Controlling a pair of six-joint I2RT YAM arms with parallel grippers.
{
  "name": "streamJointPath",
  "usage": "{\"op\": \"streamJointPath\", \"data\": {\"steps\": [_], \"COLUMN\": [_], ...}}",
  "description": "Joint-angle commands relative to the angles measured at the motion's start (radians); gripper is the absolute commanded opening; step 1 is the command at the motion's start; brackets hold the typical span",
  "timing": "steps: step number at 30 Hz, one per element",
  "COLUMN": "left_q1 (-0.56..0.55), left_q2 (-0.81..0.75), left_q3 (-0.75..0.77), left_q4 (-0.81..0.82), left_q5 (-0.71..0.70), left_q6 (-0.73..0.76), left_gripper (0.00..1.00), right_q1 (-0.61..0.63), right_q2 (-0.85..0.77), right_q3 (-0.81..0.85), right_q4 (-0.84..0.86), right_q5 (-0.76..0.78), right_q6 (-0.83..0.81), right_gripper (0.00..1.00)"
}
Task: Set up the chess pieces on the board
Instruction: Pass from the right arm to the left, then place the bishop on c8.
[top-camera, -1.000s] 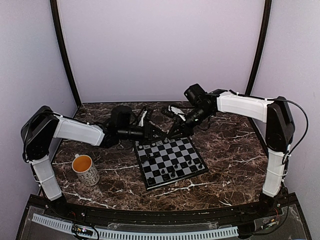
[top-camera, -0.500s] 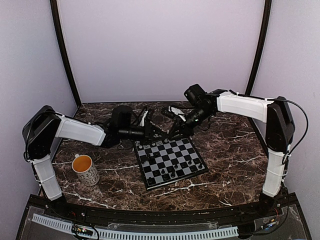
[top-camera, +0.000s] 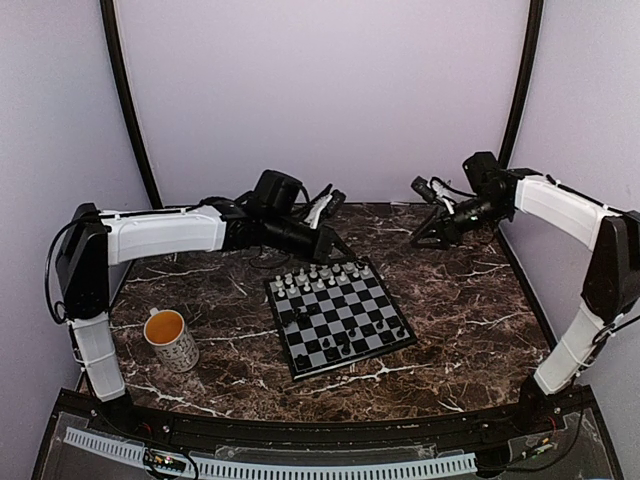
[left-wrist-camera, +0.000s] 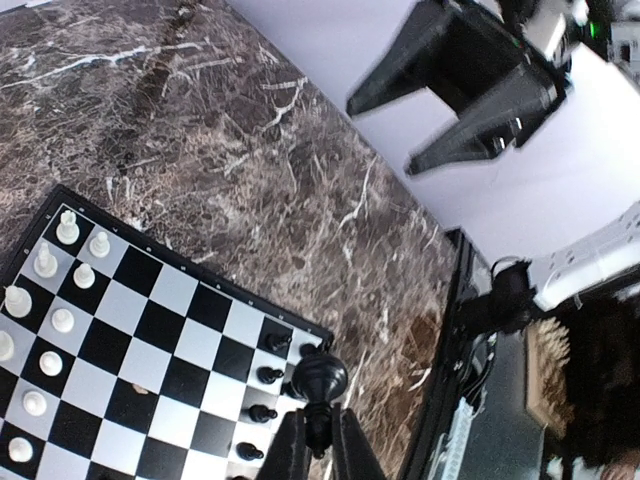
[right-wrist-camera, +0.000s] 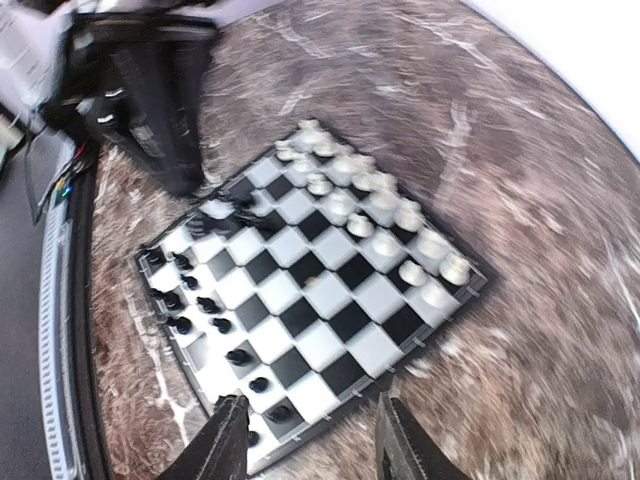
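Left jaws pinch a black piece (left-wrist-camera: 318, 380) beyond the board's (top-camera: 343, 308) far edge; carry it high over the white ranks (top-camera: 320, 278) and set it upright among the black ones (top-camera: 340, 346). Right jaws hang spread, empty

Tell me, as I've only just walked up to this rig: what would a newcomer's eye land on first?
The small chessboard at the middle of the dark marble table, white pieces lined along its far edge and black pieces along the near one. Next, the left fingers by the board's far side, pinching one black piece. A mug with an orange inside stands left of the board.
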Motion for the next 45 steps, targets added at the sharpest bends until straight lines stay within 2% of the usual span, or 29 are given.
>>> {"op": "streamJointPath", "data": {"steps": [1, 4, 9, 19, 27, 45], "left_q1": [-0.075, -0.116, -0.19, -0.287, -0.322, -0.34], "left_q2": [0.066, 0.116, 0.217, 0.361, 0.431, 0.493], "left_q3": [0.188, 0.315, 0.458, 0.647, 0.705, 0.731], "left_q4": [-0.36, -0.514, -0.69, -0.848, -0.891, -0.898], "left_q5": [-0.117, -0.177, -0.291, -0.42, -0.476, -0.478], "left_q6": [0.286, 0.39, 0.497, 0.601, 0.629, 0.638], "left_gripper": [0.01, 0.01, 0.01, 0.01, 0.01, 0.01], "right_q1": [-0.073, -0.075, -0.075, -0.075, -0.075, -0.075], "right_q2": [-0.052, -0.07, -0.064, -0.048, -0.033, -0.018], "right_q3": [-0.129, -0.186, -0.211, -0.231, -0.228, -0.225], "right_q4": [0.157, 0.226, 0.25, 0.256, 0.25, 0.235], "right_q5": [0.029, 0.13, 0.177, 0.186, 0.181, 0.175], "right_q6": [0.117, 0.131, 0.122, 0.106, 0.1, 0.09], "right_gripper": [0.45, 0.45, 0.46, 0.46, 0.46, 0.47]}}
